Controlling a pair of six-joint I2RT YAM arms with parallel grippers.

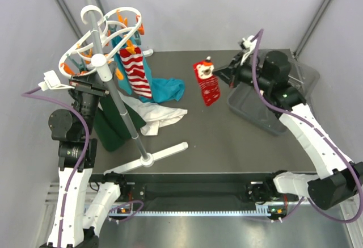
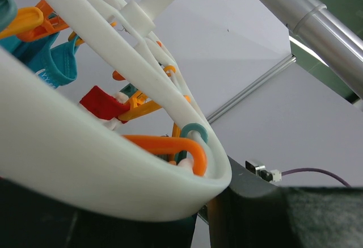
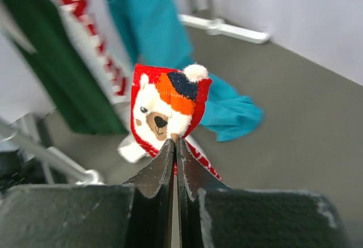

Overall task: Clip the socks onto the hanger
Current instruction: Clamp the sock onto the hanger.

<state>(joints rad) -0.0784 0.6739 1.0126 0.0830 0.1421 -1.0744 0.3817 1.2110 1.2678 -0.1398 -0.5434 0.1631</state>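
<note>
Right jaws pinch a fuzzy bear-faced sock (image 3: 167, 112) near crumpled teal cloth (image 1: 168, 89); left jaws clamp a clothespin on the hanger's smooth white ring.

Dark grey table (image 1: 227, 140), pale lilac walls (image 1: 215, 9)

Your left gripper (image 1: 85, 82): lifted high, pointing up | your right gripper (image 3: 174, 142): stretched out, pinching red bear-face sock (image 3: 164, 105)
</note>
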